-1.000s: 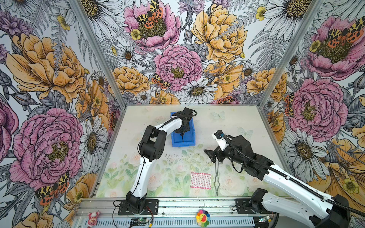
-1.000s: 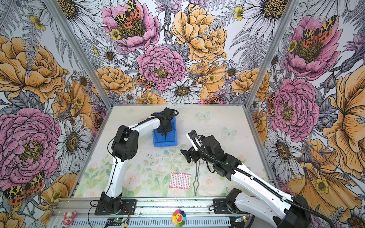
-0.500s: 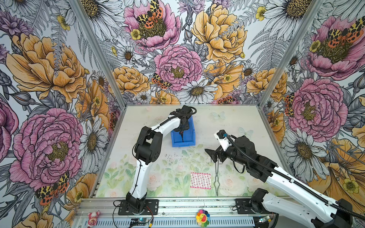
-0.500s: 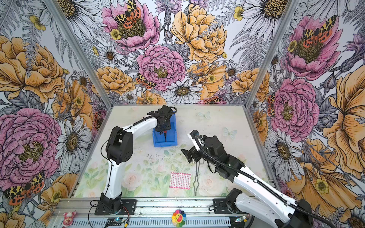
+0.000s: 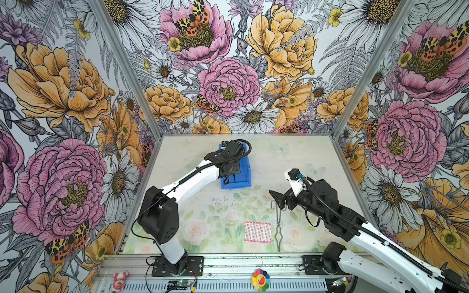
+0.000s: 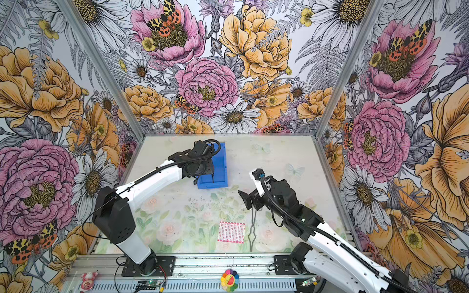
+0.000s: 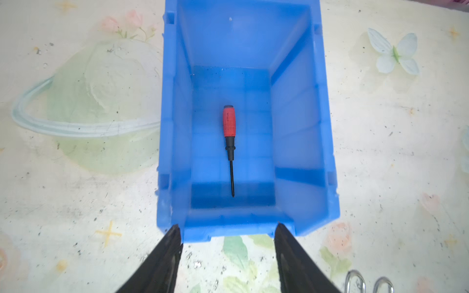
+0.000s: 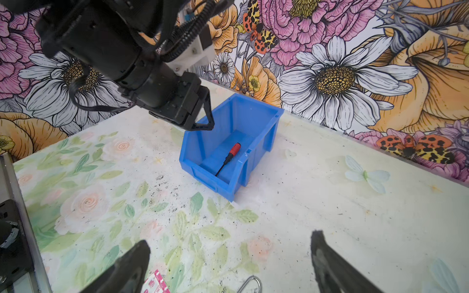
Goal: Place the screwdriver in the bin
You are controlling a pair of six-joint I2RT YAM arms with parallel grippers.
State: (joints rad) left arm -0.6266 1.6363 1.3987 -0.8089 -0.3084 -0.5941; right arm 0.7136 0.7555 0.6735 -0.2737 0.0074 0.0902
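The screwdriver (image 7: 229,142) lies flat on the floor of the blue bin (image 7: 302,101), set lengthwise, with its red handle toward the tall back wall and its thin dark tip toward the low front lip, clear of both side walls. The right wrist view shows the same: screwdriver (image 8: 228,158) inside the bin (image 8: 256,114), nothing gripping it. In both top views the bin (image 5: 245,165) stands in the upper middle of the worktop (image 5: 304,157), a little left of centre, and the left arm covers much of it, so the screwdriver can hardly be made out there. The left end effector (image 7: 227,226) hovers above the bin's front lip with its jaws parted roughly halfway and has hold of nothing. The right end effector (image 8: 229,241) hangs over the worktop to the right of centre in the top views, well apart from the bin, its jaws spread wide and empty. Just below it in a top view, silver tongs (image 5: 279,228) lie on the worktop, running toward the bottom edge, their looped end near the black fingers (image 5: 276,199); whether they touch cannot be told. A small pink-and-white patterned cloth (image 5: 257,232) lies just left of the tongs, in the lower middle of the frame.
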